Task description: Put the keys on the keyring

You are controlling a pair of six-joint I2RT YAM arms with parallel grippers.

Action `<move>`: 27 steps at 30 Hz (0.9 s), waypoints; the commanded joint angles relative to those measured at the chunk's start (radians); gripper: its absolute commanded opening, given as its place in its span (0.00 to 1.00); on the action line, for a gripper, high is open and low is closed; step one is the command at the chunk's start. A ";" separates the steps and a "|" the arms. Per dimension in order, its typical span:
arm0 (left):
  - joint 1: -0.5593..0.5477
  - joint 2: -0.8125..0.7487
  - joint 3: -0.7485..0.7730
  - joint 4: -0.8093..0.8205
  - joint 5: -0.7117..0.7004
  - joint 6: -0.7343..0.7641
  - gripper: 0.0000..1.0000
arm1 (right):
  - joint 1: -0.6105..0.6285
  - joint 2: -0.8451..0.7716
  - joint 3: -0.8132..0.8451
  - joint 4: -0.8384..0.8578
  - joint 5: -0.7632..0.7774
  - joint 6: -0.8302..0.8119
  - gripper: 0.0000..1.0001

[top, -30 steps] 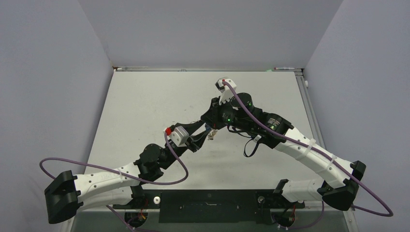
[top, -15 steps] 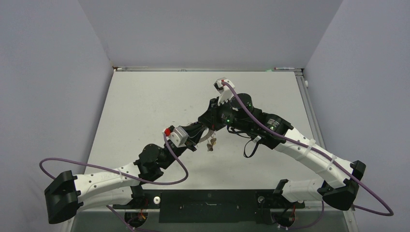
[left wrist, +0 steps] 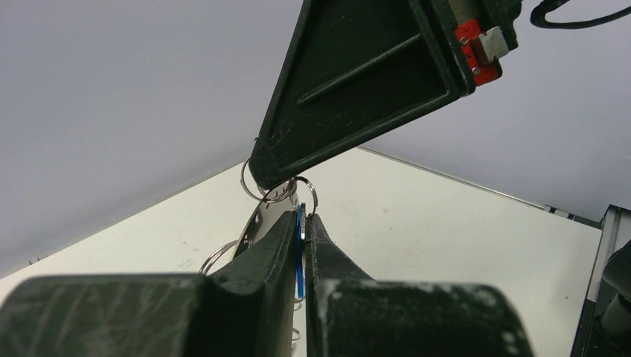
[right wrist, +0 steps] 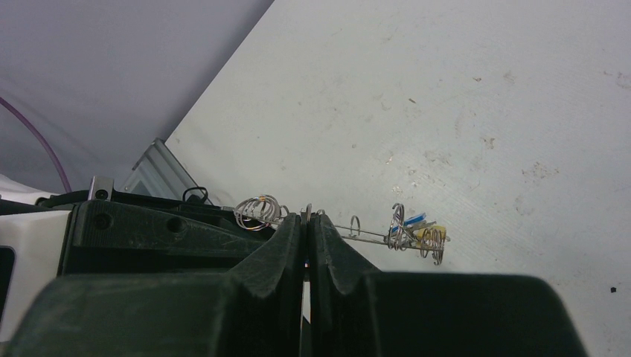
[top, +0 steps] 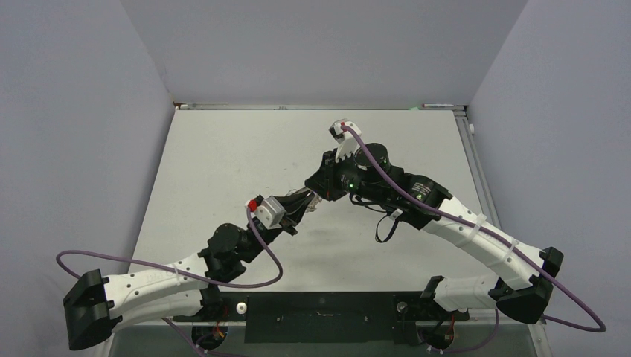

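Left fingers [left wrist: 262, 256] pinch blue-tagged key [left wrist: 299, 256]; keyring [right wrist: 370, 235] seemingly between right fingers [right wrist: 286, 249].

The keyring [right wrist: 370, 236] is thin, bright, bare metal wire, and the keys [right wrist: 415, 222] carry smooth blue and yellow plastic tags. The left gripper [left wrist: 301, 220] has fingers of matt black plastic, finely scratched. The table [right wrist: 461, 111] is matt, pale and lightly stained.

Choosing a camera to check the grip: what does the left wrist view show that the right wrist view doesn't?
Left wrist only: a thin blue plastic tag pinched in the shut left tool. Right wrist only: the thin grey metal keyring, edge-on, running from the shut right tool to a cluster of small silver wire rings with blue and yellow tags. Both: small silver wire loops by the tool tips, and the pale grey table.
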 commanded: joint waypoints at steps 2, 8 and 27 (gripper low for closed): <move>0.005 -0.064 -0.007 -0.111 -0.048 0.024 0.00 | 0.008 -0.017 0.075 0.027 0.029 -0.020 0.05; 0.006 -0.096 -0.012 -0.154 -0.073 0.056 0.00 | 0.008 -0.008 0.103 0.008 0.034 -0.028 0.05; 0.006 -0.197 0.024 -0.361 -0.128 0.071 0.00 | 0.007 0.010 0.141 -0.029 -0.008 -0.064 0.05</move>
